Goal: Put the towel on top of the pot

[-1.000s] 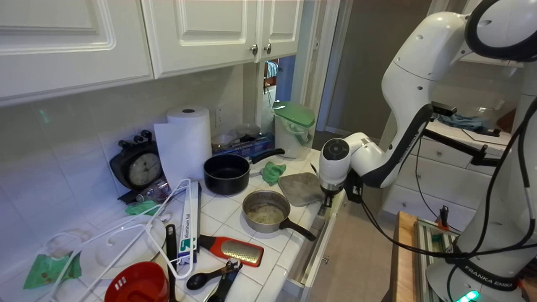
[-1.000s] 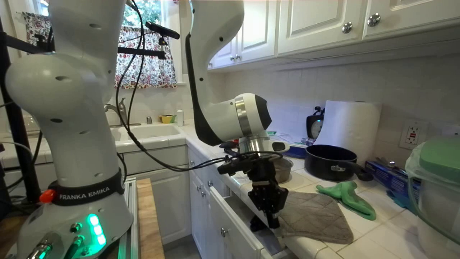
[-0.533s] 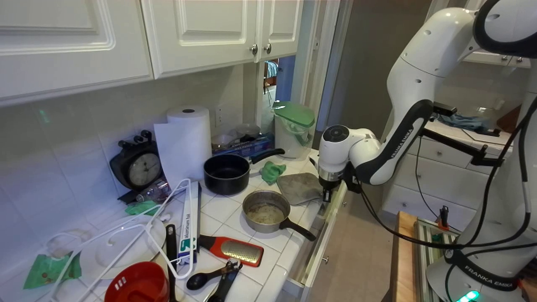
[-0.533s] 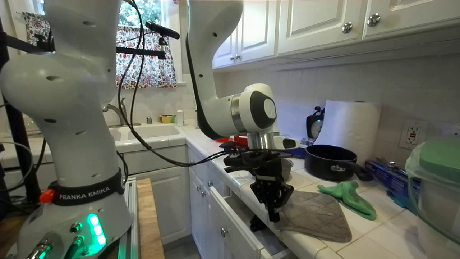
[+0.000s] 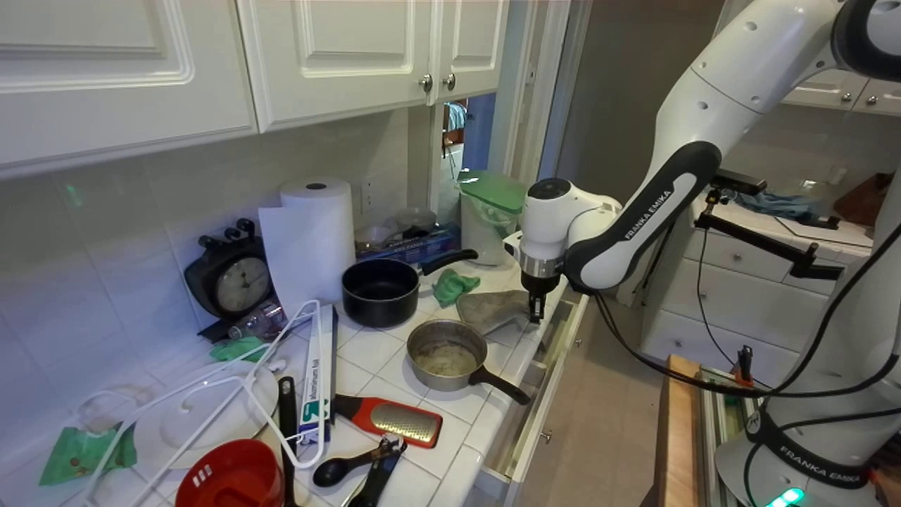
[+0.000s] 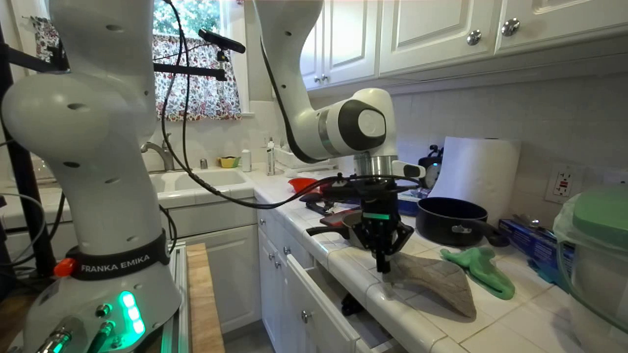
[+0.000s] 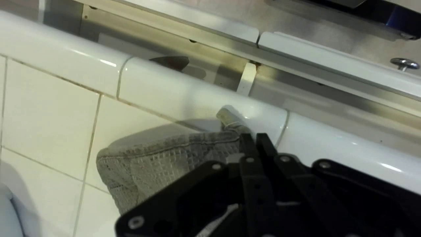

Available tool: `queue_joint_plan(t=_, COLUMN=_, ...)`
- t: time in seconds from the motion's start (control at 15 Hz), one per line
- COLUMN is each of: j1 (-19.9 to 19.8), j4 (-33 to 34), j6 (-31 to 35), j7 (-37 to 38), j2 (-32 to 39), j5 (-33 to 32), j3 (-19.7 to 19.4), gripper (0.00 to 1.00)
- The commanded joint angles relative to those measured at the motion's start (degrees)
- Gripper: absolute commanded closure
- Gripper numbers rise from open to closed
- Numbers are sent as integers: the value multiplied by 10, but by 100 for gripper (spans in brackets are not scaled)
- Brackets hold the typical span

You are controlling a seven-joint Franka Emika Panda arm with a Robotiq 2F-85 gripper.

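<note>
The towel, a grey quilted cloth, shows in both exterior views and in the wrist view. My gripper is shut on its edge nearest the drawer; it also shows in the wrist view and an exterior view. The held edge is lifted off the counter, and the cloth bends down to its far side, which seems to rest on the tiles. The silver-grey pot stands on the counter beside the towel, its dark handle towards the counter edge. In an exterior view my gripper partly hides the pot.
An open drawer lies below the counter edge. A black pot, a green cloth and a paper-towel roll stand behind. A red grater lies near the pot. A lidded bin stands at the counter's end.
My gripper has risen and moved in over the counter from the drawer side. The towel's held edge has come up with it and the towel is now bent. The pot has not moved.
</note>
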Motion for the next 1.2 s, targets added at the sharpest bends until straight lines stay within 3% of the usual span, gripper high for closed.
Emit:
queue_joint_plan(t=0.0, j1=15, j4=30, j6=-67, j7=-85, j2=-29, j5=82, j3=10, gripper=95)
queue_joint_plan(t=0.53, j1=31, j4=122, j6=-182, j7=-71, j2=-27, j5=86, j3=5, gripper=95)
queue_joint_plan(t=1.13, j1=38, j4=176, j6=-175, j7=-29, j2=0, j5=164, j3=12, gripper=95)
